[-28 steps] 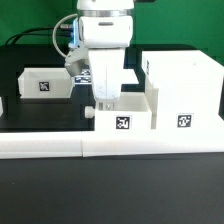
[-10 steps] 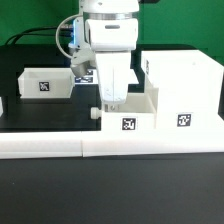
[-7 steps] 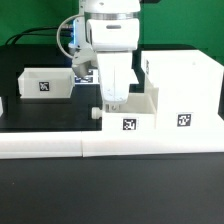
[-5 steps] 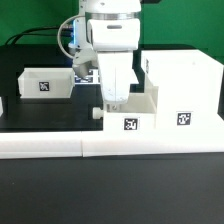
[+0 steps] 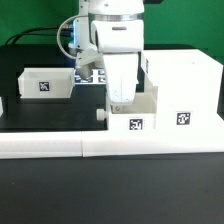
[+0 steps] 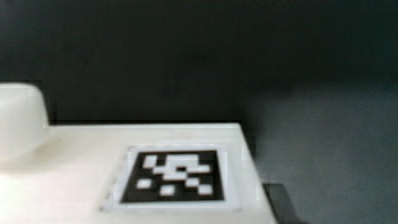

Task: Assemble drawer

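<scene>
Exterior view: we see the gripper (image 5: 120,98) coming straight down from 12 o'clock into the open top of the near tray (image 5: 148,118). The tray sits directly at the gripper's 6 o'clock. The fingertips are below the tray rim and close to its rear wall, and we cannot tell whether they touch it. The fingers look close together, but the tray wall hides the tips. We cannot tell whether the gripper is clamped or released, or whether it holds anything.

The near tray stands upright, open side up, on the black table (image 5: 40,115). Its tagged wall faces the camera at 6 o'clock. Its long axis runs from 9 to 3 o'clock across the picture. A small knob (image 5: 100,114) sticks out of the 9 o'clock end. The 3 o'clock end meets the housing (image 5: 185,85), and we cannot tell if it goes inside. The housing is upright, taller than the tray, with a tag on its front face.

The far tray (image 5: 45,82) lies well apart at about 10 o'clock from the gripper, tag toward the camera. The marker board (image 5: 92,76) shows just behind the gripper. The border wall (image 5: 110,148) runs along 6 o'clock, just in front of the near tray.

Wrist view: we see a white panel (image 6: 71,165) with a square tag (image 6: 175,178), blurred. A rounded white piece (image 6: 18,120) stands on it. Behind both is dark ground. No fingers are clear here.
</scene>
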`<state>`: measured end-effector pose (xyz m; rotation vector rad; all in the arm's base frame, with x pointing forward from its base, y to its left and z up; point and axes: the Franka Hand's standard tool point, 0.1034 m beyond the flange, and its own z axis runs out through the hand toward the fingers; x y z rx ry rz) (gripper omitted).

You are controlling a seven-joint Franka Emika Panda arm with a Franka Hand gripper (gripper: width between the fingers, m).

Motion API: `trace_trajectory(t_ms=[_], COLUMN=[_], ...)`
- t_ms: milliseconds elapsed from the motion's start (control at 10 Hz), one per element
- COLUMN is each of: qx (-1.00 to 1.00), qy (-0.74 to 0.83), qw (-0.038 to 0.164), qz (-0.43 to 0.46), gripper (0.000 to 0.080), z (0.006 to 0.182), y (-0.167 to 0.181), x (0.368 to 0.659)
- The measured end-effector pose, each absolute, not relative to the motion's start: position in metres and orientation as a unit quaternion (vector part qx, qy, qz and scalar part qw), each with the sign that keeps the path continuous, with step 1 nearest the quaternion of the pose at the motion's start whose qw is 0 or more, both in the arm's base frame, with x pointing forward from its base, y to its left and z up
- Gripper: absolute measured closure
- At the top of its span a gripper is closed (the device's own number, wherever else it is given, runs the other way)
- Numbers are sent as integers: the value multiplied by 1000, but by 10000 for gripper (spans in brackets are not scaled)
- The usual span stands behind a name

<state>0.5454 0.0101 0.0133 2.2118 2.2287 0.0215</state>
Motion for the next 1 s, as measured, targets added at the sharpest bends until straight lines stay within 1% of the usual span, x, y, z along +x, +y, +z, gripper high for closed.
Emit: trace_trajectory(t_ms=[500, 800, 1000], qx=[700, 726, 727], qy=[714, 688, 686], qw=[0, -1, -2], qz=[4, 5, 5], gripper=[755, 755, 755], z=[13, 13, 13], y=[10, 21, 20], x=[548, 549, 549])
